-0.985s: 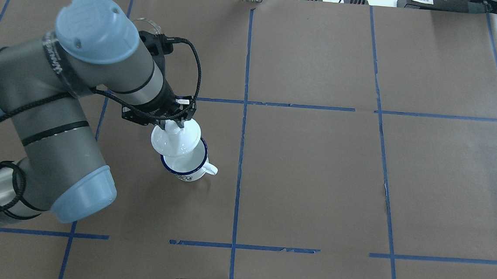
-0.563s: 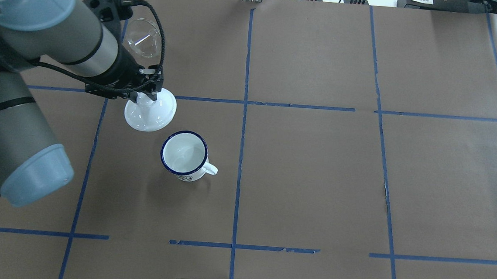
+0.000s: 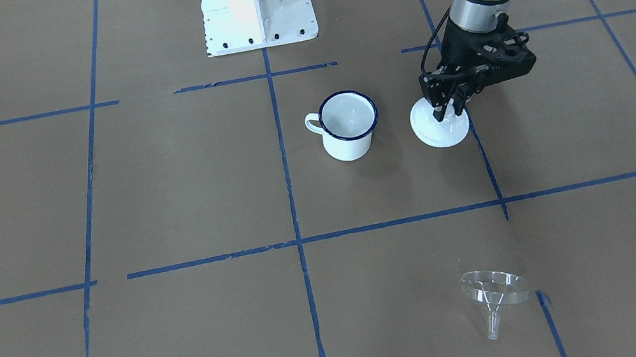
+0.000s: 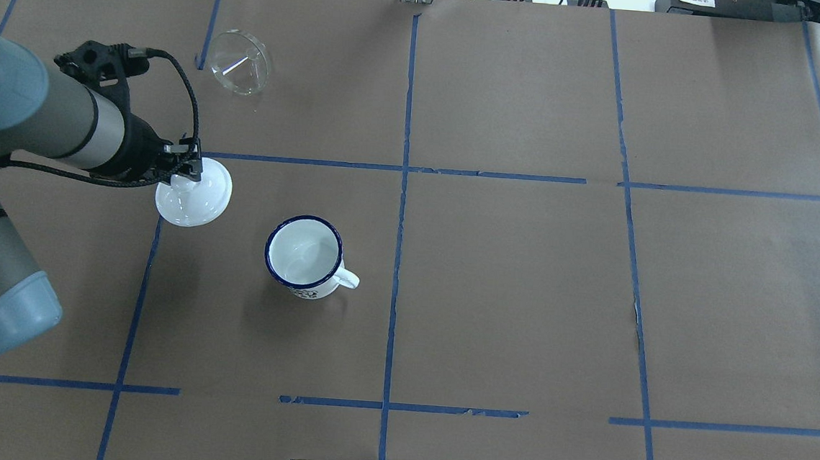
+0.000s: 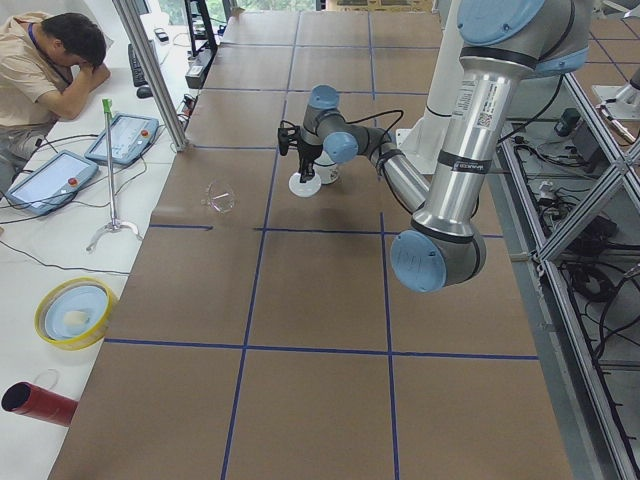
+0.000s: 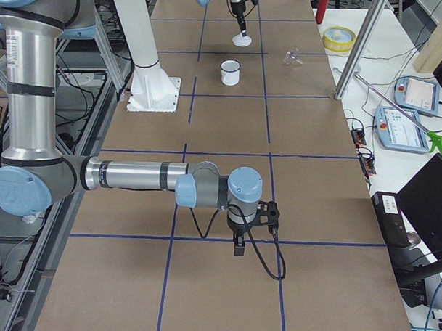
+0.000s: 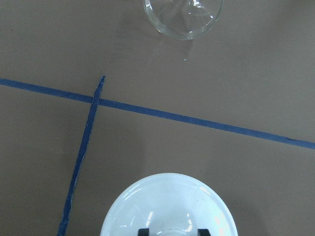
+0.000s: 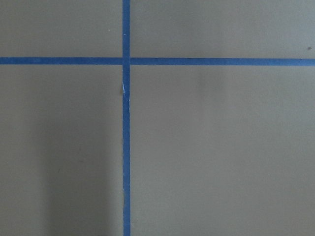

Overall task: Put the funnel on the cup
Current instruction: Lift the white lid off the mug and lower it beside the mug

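The clear funnel (image 4: 240,61) lies tilted on the brown paper at the far left; it also shows in the front view (image 3: 496,294) and at the top of the left wrist view (image 7: 182,17). The white mug with a blue rim (image 4: 305,255) stands upright and uncovered, handle to the right (image 3: 350,124). My left gripper (image 4: 187,171) is shut on the knob of a round white lid (image 4: 193,200) (image 3: 440,125), well above the table, left of the mug and nearer than the funnel. My right gripper (image 6: 240,248) points down far off; I cannot tell whether it is open.
The white base plate (image 3: 255,1) stands at the robot's side of the table. A yellow bowl (image 5: 75,312) and a red cylinder (image 5: 38,403) lie off the paper past the funnel's end. An operator (image 5: 40,60) sits at that end.
My left arm carried the lid off the mug, first back and left toward the funnel, then further left and lower. The mug now stands uncovered. The funnel has not moved.
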You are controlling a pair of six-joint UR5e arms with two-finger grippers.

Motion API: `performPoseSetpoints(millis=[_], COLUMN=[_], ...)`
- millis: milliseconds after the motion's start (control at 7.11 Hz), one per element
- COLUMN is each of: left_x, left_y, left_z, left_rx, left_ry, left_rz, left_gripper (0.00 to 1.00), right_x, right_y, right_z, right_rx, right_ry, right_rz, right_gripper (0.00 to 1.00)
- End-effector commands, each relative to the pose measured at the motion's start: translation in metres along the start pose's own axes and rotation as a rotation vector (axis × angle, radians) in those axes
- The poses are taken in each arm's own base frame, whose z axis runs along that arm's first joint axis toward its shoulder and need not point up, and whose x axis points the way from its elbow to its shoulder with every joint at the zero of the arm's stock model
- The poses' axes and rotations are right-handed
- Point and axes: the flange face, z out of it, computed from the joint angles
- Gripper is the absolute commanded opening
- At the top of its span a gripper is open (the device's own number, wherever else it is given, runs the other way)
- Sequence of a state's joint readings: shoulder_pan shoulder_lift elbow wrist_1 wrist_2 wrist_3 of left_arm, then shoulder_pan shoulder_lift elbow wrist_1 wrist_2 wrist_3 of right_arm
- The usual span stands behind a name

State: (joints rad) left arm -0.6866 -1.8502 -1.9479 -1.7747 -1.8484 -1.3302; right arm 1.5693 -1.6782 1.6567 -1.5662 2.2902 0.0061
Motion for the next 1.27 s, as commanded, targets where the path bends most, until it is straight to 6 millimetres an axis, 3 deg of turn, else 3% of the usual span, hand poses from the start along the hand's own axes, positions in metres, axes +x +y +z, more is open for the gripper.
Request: performPoseSetpoints(millis=[0,281,563,704,844,1126], left_x=[0.003,0.005,0.007,0.009,0.009,0.016], left_y=[0.036,0.055,0.056,0.056,0.056,0.054], left_z=[0.056,0.070,0.069,0.067,0.067,0.049], left_rx=[-0.026,-0.023,-0.024,-0.023,-0.023,-0.018], left_ry=[-0.022,-0.041,-0.038,-0.033,-0.032,0.000], left_rz=[-0.009,-0.013,-0.013,-0.012,-0.012,0.003], left_gripper=[0.00,0.00,0.00,0.13,0.99,1.00], right_x=[0.000,0.000,0.000,0.000,0.000,0.000], right_y=[0.000,0.000,0.000,0.000,-0.001,0.000], right_z=[0.001,0.000,0.000,0.000,-0.001,0.000], right_rx=[-0.001,0.000,0.000,0.000,0.001,0.000], right_ry=[0.000,0.000,0.000,0.000,0.000,0.000], right_rz=[0.001,0.000,0.000,0.000,-0.001,0.000], right_gripper=[1.00,1.00,1.00,1.00,1.00,1.00])
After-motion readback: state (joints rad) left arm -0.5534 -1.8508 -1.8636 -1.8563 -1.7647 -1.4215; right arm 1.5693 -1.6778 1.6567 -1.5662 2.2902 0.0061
